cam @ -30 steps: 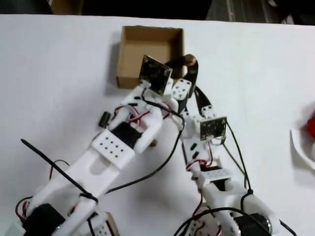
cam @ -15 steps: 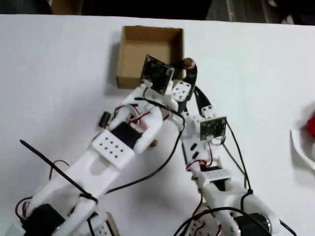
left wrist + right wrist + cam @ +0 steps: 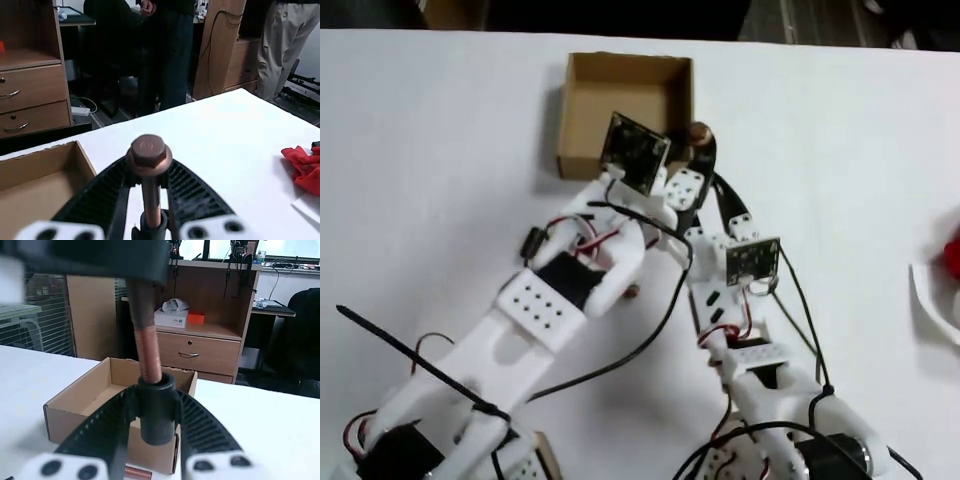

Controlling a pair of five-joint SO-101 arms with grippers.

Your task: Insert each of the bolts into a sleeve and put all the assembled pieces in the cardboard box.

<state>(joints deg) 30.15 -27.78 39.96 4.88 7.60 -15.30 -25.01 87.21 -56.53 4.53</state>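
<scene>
My left gripper (image 3: 149,172) is shut on a copper bolt (image 3: 149,151) just below its hex head, and the shaft points down into a black sleeve (image 3: 157,412). The sleeve stands upright, and my right gripper (image 3: 157,422) is shut around it. In the high view both grippers meet just right of the cardboard box (image 3: 582,112), with the bolt head (image 3: 698,132) showing at the box's near right corner. The box (image 3: 95,395) lies open just behind the sleeve, and its visible floor is bare. Another copper bolt (image 3: 137,472) lies on the table under my right gripper. A loose black sleeve (image 3: 533,241) lies beside the left arm.
A small bolt (image 3: 633,292) lies on the white table between the two arms. A white plate (image 3: 932,300) and a red cloth (image 3: 302,167) sit at the table's right edge. Loose cables hang from both arms.
The left arm's lower part has swung a little to the left. The bolt head has edged slightly down toward the right gripper. The right arm has stayed put.
</scene>
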